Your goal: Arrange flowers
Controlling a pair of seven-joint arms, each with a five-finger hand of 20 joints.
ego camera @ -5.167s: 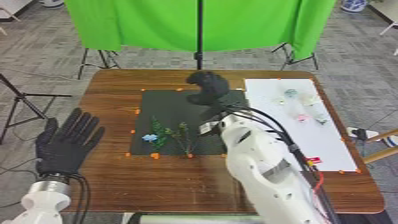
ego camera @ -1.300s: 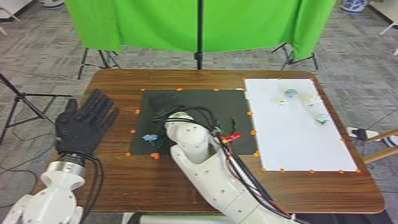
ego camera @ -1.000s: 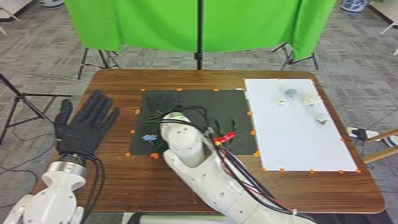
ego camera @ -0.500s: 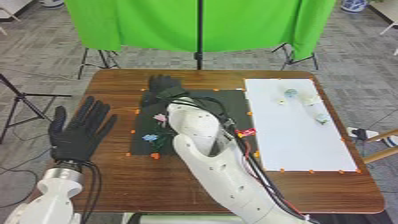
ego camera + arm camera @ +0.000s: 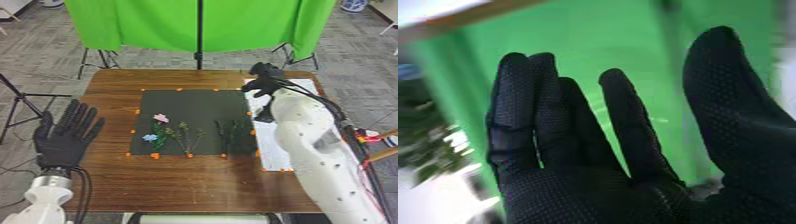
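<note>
OK, R hand [image 5: 266, 82] released w/ fingers straight, over white sheet [image 5: 276, 159]; L hand [image 5: 62, 146] released too; pink flower [image 5: 161, 118] nr blue flower [image 5: 150, 137] on blk mat [image 5: 191, 102].

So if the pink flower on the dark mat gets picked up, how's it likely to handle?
The pink flower is probably light, being small beside the dark mat. Its petals spread outward, so it would likely slide rather than roll, and their edges might bend if pinched.
</note>
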